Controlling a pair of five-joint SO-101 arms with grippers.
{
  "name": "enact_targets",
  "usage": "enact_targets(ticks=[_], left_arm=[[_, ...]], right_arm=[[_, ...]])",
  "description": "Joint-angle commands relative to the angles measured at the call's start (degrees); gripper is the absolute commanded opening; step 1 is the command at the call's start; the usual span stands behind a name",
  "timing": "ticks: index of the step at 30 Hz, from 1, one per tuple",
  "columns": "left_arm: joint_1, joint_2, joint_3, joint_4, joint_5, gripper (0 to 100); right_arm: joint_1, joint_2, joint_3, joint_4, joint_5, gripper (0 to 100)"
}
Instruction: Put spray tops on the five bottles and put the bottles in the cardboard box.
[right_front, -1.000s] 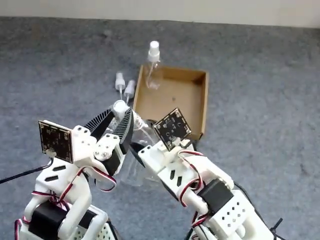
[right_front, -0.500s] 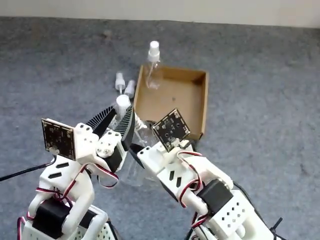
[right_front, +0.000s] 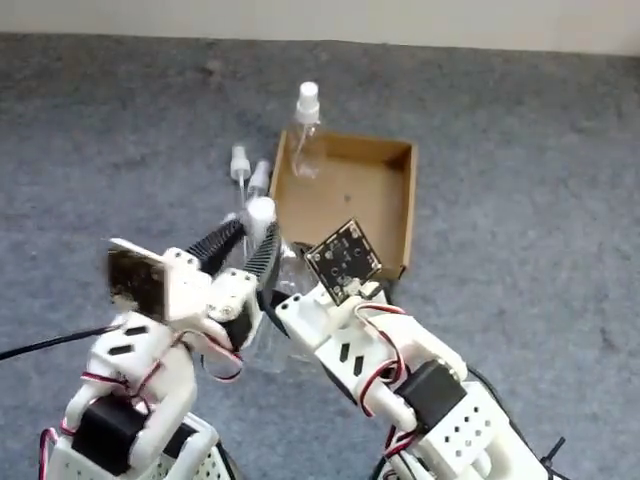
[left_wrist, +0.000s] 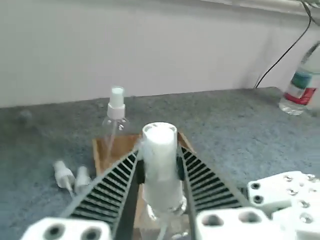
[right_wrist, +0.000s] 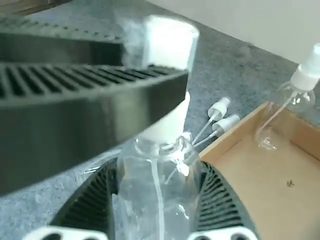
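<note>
Well, the left claw (left_wrist: 160, 151) is clamped on a white spray top (left_wrist: 160, 172) at the neck of the clear bottle (right_wrist: 155, 200) that the right claw (right_wrist: 157, 172) hugs round its body, light, slick, squashy plastic I'd grip gently mid-body, the cardboard box (right_front: 409, 200) just beyond both claws.

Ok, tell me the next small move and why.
Probably twist the left pincer to screw the spray top down: it sits on the neck of the bottle that the right pincer clamps, its tube already inside.
</note>
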Motion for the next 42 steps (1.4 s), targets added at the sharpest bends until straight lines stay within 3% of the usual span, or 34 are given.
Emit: enact_targets(ticks=[1,4,11,18,22,31,33,38,42], left_arm=[[2.4,0.2,-0.2,0.2,-2.7,0],[2.4,0.1,-0.3,0.2,-3.7,1],[2.0,0.0,-0.3,1.4,-3.9,17],[-2.9,0.0,-3.3,5.2,-3.8,17],[-6.5,-1.6,-3.0,5.5,-3.8,17],[-7.3,-13.9,0.7,8.8,-4.2,17],[-7.5,-15.4,2.4,8.8,-7.4,17],[-10.7,-15.9,7.2,6.6,-11.7,17],[-12.2,-15.9,12.4,0.3,-13.2,17]], right_arm=[[-0.6,-2.9,-1.4,-3.1,-0.3,0.4],[-0.6,-2.9,-1.4,-3.1,-0.3,0.4],[-0.5,-2.9,-1.4,-3.1,-0.3,0.4],[-0.2,-2.9,-1.5,-3.1,-0.2,0.4],[3.6,-2.9,-1.6,-3.1,-0.2,0.4],[8.0,-2.7,-2.5,-3.8,1.6,0.4],[10.1,-2.2,-4.0,-5.1,2.7,0.4],[15.7,9.9,-13.8,-5.0,2.7,0.4],[15.9,22.4,-23.7,-4.9,2.6,0.4]])
